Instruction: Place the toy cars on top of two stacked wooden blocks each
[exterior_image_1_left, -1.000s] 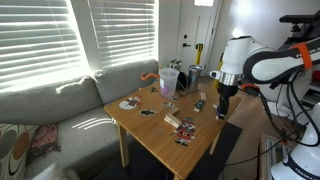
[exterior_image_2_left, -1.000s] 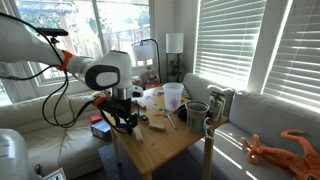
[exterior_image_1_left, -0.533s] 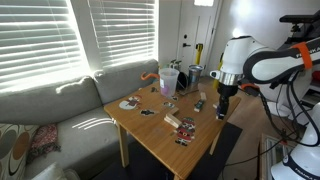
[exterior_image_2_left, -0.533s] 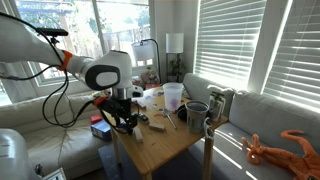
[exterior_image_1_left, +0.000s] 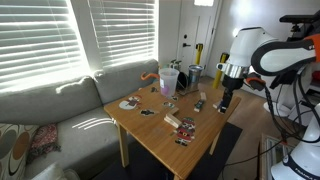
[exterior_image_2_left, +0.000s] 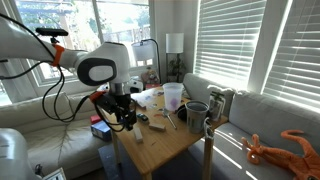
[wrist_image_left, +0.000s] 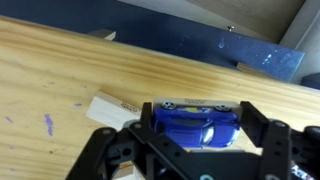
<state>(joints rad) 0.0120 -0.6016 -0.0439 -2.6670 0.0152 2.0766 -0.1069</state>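
Since the earlier frames the arm (exterior_image_1_left: 265, 55) has lifted and drawn slightly back. In both exterior views the claw (exterior_image_1_left: 227, 100) hangs higher over the worktop (exterior_image_1_left: 160, 138), close to one corner. In the wrist view the claw (wrist_image_left: 198, 130) is closed on the blue toy car (wrist_image_left: 195, 115), one finger at each end, holding it clear of the worktop (wrist_image_left: 50, 75). A pale wooden block (wrist_image_left: 112, 108) lies just beside it, with the worktop's edge close beyond. The arm bends at the elbow, with the wrist pointing straight down (exterior_image_2_left: 124, 112).

No legible text anywhere.
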